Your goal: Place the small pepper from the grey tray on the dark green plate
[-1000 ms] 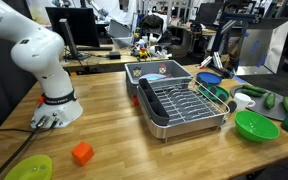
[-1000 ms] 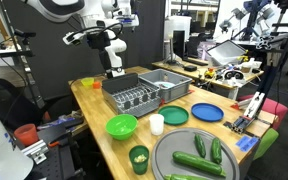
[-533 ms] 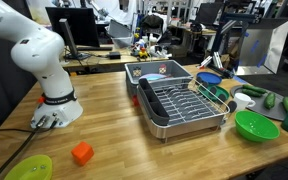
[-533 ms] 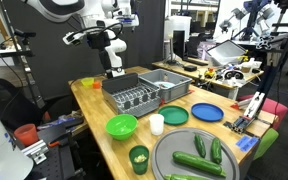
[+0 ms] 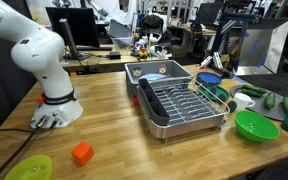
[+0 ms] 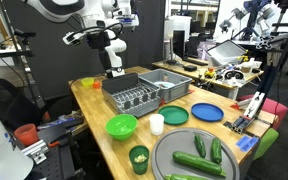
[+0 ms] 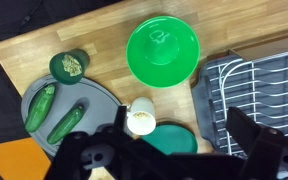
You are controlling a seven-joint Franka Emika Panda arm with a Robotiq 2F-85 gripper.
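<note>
The grey tray (image 6: 174, 150) lies at the near end of the table and holds several green vegetables (image 6: 197, 146); I cannot tell which is the small pepper. In the wrist view the tray (image 7: 94, 95) shows two of them (image 7: 41, 105). The dark green plate (image 6: 172, 116) lies between the rack and the tray, and it also shows in the wrist view (image 7: 159, 140). My gripper (image 6: 112, 62) hangs high above the area by the white cup and green bowl. In the wrist view its fingers (image 7: 184, 138) are spread wide and hold nothing.
A metal wire dish rack (image 6: 134, 97) sits in a dark tub. A bright green bowl (image 6: 121, 126), a white cup (image 6: 156, 123), a small green cup (image 6: 138, 158) and a blue plate (image 6: 206, 112) stand around the dark green plate. An orange block (image 5: 81, 153) and a yellow-green plate (image 5: 29, 168) lie near the robot base.
</note>
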